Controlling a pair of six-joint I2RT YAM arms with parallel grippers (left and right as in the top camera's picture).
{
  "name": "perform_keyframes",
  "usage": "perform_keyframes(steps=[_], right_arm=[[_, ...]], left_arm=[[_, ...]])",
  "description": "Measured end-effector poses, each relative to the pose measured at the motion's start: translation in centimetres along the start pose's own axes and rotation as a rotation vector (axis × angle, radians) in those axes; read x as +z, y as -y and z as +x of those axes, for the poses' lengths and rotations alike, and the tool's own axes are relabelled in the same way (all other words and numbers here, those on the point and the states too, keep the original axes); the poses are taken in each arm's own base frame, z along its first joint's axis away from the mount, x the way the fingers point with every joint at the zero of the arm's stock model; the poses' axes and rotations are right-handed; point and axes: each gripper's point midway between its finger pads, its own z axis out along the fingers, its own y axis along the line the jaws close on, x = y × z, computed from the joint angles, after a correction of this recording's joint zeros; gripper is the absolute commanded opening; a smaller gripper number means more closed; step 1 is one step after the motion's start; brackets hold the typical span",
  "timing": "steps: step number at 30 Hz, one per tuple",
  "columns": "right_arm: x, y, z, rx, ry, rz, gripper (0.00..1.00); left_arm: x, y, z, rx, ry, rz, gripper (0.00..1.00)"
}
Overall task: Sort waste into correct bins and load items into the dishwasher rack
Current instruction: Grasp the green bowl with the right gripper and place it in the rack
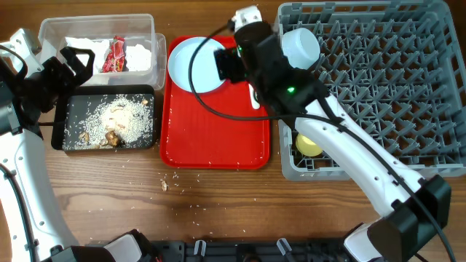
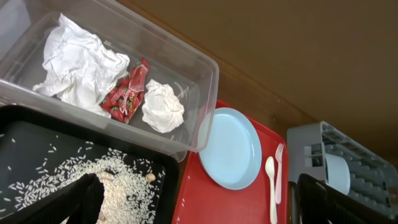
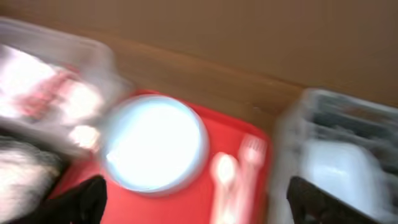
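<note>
Nearest the robot, stray rice dots the worktop. Beyond it lies the black tray, holding the bulk of the rice and brownish scraps. Level with it, the cup sits in the near corner of the rack. Between these two lies the red tray, carrying the three items not yet loaded. The spoon and fork lie side by side at its rack-side edge, long axes running near to far, largely under the right arm in the overhead view. The plate lies flat in the far corner on the tub side, just ahead of and below the right gripper, whose fingers are spread wide with nothing between them; that wrist view is blurred. The right arm is much the nearer, the plate's rim is probably the only hold, and the rack lies to that arm's right. The left gripper, likewise spread and empty, hovers over the seam between black tray and tub. Farthest, the tub holds the wrapper and napkins, and a bowl rests in the rack's far corner.
</note>
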Motion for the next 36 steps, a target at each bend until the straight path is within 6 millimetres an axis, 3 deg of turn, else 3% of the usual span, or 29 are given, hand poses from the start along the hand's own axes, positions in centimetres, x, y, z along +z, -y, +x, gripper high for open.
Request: perform_keyframes(steps=[2, 3, 6, 8, 15, 17, 18, 19, 21, 23, 25, 29, 31, 34, 36], right_arm=[[1.7, -0.9, -0.4, 0.17, 0.03, -0.033, 0.8], [3.9, -1.2, 0.8, 0.249, 0.007, -0.034, 0.78], [10.6, -2.0, 7.6, 0.396, -0.141, -0.009, 0.72], [13.8, -2.3, 12.3, 0.467, -0.236, 0.011, 0.65], [15.8, -1.4, 15.5, 0.524, -0.298, 0.046, 0.56], [16.7, -1.1, 17.3, 0.523, -0.33, 0.063, 0.52], [17.3, -1.0, 18.7, 0.522, -0.352, 0.078, 0.47], [17.5, -1.1, 18.6, 0.536, -0.348, 0.077, 0.43], [17.4, -0.9, 19.0, 0.543, -0.361, 0.087, 0.21], [16.7, -0.7, 20.2, 0.549, -0.44, 0.103, 0.08], [15.8, -0.2, 21.0, 0.561, -0.508, 0.113, 0.04], [14.3, 1.3, 21.5, 0.569, -0.585, 0.121, 0.04], [13.5, 2.2, 20.8, 0.518, -0.581, 0.11, 0.04], [10.5, 2.7, 15.4, 0.359, -0.475, 0.037, 0.04], [5.1, 3.4, 8.1, 0.244, -0.301, 0.022, 0.04]], left_arm=[[0.0, 0.0, 0.0, 0.0, 0.0, -0.001, 1.0], [0.0, 0.0, 0.0, 0.0, 0.0, 0.0, 1.0], [0.0, 0.0, 0.0, 0.0, 0.0, 0.0, 1.0], [0.0, 0.0, 0.0, 0.0, -0.001, -0.001, 1.0], [0.0, 0.0, 0.0, 0.0, -0.001, -0.001, 1.0], [0.0, 0.0, 0.0, 0.0, -0.001, -0.001, 1.0], [0.0, 0.0, 0.0, 0.0, -0.001, -0.001, 1.0], [0.0, 0.0, 0.0, 0.0, -0.001, -0.001, 1.0], [0.0, 0.0, 0.0, 0.0, -0.001, -0.001, 1.0], [0.0, 0.0, 0.0, 0.0, -0.001, 0.0, 1.0], [0.0, 0.0, 0.0, 0.0, -0.001, -0.001, 1.0], [0.0, 0.0, 0.0, 0.0, -0.001, -0.001, 1.0], [0.0, 0.0, 0.0, 0.0, -0.001, -0.001, 1.0], [0.0, 0.0, 0.0, 0.0, -0.001, -0.001, 1.0], [0.0, 0.0, 0.0, 0.0, -0.001, -0.001, 1.0]])
